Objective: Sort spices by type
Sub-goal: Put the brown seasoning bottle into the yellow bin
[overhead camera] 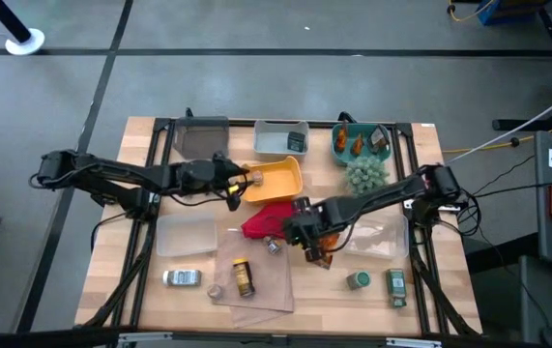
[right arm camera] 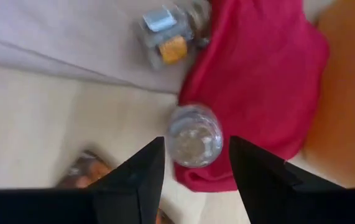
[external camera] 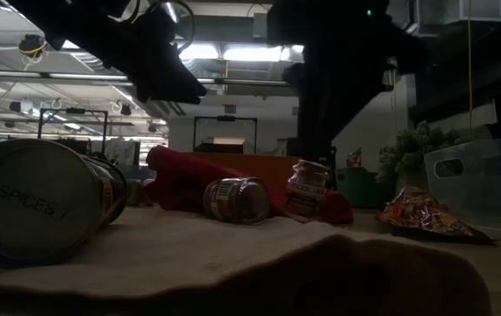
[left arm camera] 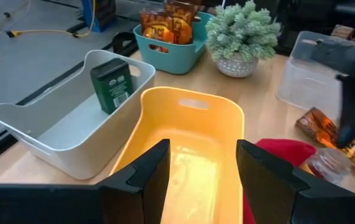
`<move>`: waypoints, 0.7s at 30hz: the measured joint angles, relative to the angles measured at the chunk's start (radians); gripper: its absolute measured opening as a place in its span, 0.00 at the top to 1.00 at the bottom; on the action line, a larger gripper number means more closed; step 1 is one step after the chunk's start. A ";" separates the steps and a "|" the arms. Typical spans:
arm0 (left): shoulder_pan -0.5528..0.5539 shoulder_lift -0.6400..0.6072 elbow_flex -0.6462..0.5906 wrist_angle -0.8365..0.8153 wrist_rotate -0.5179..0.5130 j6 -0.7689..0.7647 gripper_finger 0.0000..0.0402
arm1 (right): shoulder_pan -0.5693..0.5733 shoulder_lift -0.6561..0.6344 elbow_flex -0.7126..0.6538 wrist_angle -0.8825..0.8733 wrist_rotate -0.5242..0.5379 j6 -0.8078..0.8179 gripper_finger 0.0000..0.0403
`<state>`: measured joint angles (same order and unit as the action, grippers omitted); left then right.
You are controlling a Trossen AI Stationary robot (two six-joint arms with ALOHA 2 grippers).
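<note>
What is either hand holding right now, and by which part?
Nothing. The left hand is open and empty over the yellow bin. The right hand is open above a clear jar, not gripping it.

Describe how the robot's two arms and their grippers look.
Both the left arm and right arm are dark, slender, jointed links with black cables trailing along them. The left gripper and right gripper each end in two flat, matte black fingers with angular tips. No markings show.

Glossy yellow plastic bin, matt red cloth, wooden table.
</note>
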<state>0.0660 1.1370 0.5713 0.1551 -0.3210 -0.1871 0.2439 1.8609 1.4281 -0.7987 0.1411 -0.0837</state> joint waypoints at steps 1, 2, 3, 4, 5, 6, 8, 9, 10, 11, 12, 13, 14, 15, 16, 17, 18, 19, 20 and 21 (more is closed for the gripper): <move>-0.003 0.000 0.000 -0.002 0.000 0.000 0.57 | -0.001 0.008 0.000 -0.003 0.006 0.000 0.55; -0.006 0.000 0.000 -0.010 0.000 0.000 0.57 | -0.001 0.016 0.000 -0.004 0.003 0.000 0.55; -0.008 0.000 0.000 -0.017 0.000 0.000 0.57 | -0.002 0.021 0.000 -0.003 -0.009 0.001 0.55; -0.010 0.000 0.000 -0.021 0.000 0.000 0.57 | -0.002 0.025 -0.001 -0.004 -0.022 0.000 0.55; -0.013 0.000 0.000 -0.025 0.000 0.000 0.57 | -0.002 0.029 -0.001 -0.004 -0.029 0.000 0.55; -0.014 0.000 0.000 -0.028 0.000 0.000 0.57 | -0.002 0.033 -0.001 -0.002 -0.029 0.000 0.55; -0.014 0.000 0.000 -0.033 0.000 0.000 0.57 | -0.002 0.037 -0.001 -0.006 -0.028 0.000 0.55; -0.014 0.000 0.000 -0.038 0.000 0.000 0.57 | -0.002 0.037 -0.002 -0.006 -0.028 0.000 0.55; -0.014 0.000 0.000 -0.042 0.000 -0.001 0.57 | -0.002 0.037 -0.002 -0.003 -0.028 0.000 0.55; -0.014 0.000 0.000 -0.044 0.000 -0.006 0.57 | -0.002 0.036 -0.002 -0.001 -0.028 0.000 0.55; -0.014 0.000 0.000 -0.045 0.000 -0.011 0.57 | -0.002 0.036 -0.002 -0.001 -0.027 0.000 0.55; -0.014 0.000 0.000 -0.044 0.000 -0.015 0.57 | -0.002 0.036 -0.002 -0.002 -0.026 0.000 0.55; -0.014 0.000 0.000 -0.044 0.000 -0.015 0.57 | -0.002 0.036 -0.002 -0.001 -0.024 0.000 0.55; -0.014 0.000 0.000 -0.044 0.000 -0.015 0.57 | -0.002 0.036 -0.002 -0.001 -0.023 0.000 0.55; -0.014 0.000 0.000 -0.044 0.000 -0.015 0.57 | -0.002 0.040 -0.002 0.000 -0.021 0.000 0.55; -0.014 0.000 0.000 -0.044 0.000 -0.015 0.57 | -0.002 0.047 -0.001 0.006 -0.020 0.000 0.55; -0.014 0.000 0.000 -0.043 0.000 -0.015 0.57 | -0.002 0.052 -0.001 0.007 -0.020 0.000 0.55; -0.014 0.000 0.000 -0.044 0.000 -0.015 0.57 | -0.002 0.059 -0.001 0.005 -0.019 0.000 0.55; -0.014 0.000 0.000 -0.045 0.000 -0.015 0.57 | -0.002 0.069 -0.001 0.016 -0.019 0.000 0.55; -0.014 0.000 0.000 -0.045 0.000 -0.015 0.57 | -0.002 0.073 0.001 0.026 -0.019 0.000 0.55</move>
<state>0.0521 1.1370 0.5713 0.1099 -0.3210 -0.2020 0.2418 1.9340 1.4293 -0.7731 0.1223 -0.0841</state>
